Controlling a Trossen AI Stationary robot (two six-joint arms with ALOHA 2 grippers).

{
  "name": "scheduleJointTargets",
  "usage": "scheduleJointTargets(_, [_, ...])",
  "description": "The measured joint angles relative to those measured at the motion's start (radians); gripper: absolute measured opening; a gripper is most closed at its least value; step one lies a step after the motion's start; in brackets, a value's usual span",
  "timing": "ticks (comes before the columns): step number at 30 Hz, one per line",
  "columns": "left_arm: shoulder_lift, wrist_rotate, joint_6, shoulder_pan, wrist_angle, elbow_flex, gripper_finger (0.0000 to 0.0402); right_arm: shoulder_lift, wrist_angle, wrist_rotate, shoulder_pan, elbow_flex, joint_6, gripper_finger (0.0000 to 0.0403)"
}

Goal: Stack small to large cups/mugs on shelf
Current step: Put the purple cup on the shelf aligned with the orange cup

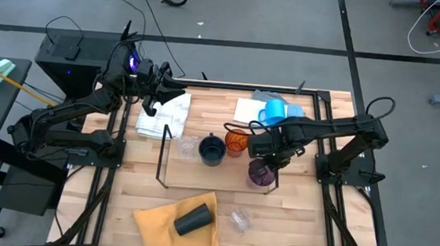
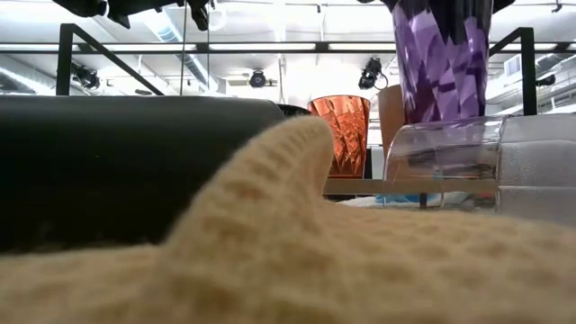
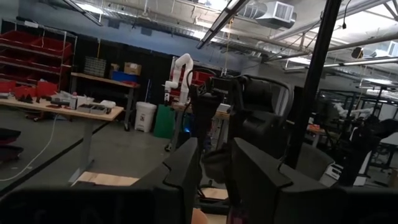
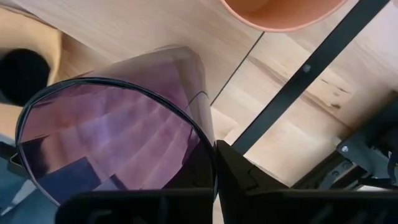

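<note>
your right gripper (image 1: 268,160) is over the shelf (image 1: 193,168) near its right end, with its fingers closed on the rim of the purple cup (image 1: 260,173). from the right wrist you see one dark finger (image 4: 249,180) pressed against the outside of that rim, and you look down into the cup's open mouth. in the low view the purple cup (image 2: 441,63) sits high in the picture, above the level of the orange cup (image 2: 342,130) beside it.

on the shelf you have, from left to right, a small clear glass (image 1: 187,146), the dark navy mug (image 1: 212,150) and the orange cup (image 1: 236,142), all upright and close together. the blue mug (image 1: 274,110) stands behind the shelf on a white cloth (image 1: 250,110), next to a blue cloth (image 1: 293,109).

at the front of the bench (image 1: 307,216) the black cup (image 1: 193,219) lies on its side on the yellow cloth (image 1: 157,220), and another clear glass (image 1: 238,218) lies tipped over just to its right.

your left gripper (image 1: 160,83) waits raised at the back left of the bench, above a folded white cloth (image 1: 162,114). its fingers (image 3: 180,180) stand slightly apart with nothing between them.
</note>
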Motion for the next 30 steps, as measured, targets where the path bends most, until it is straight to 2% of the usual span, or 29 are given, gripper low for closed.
scheduleJointTargets(21, [0.000,0.000,0.003,0.000,0.000,0.000,0.0107,-0.001,0.052,0.000,0.000,-0.075,-0.004,0.0006])
scheduleJointTargets(30, [0.000,0.000,0.003,0.000,-0.001,0.000,0.0107,-0.001,0.053,0.023,0.000,-0.074,-0.019,0.0050])
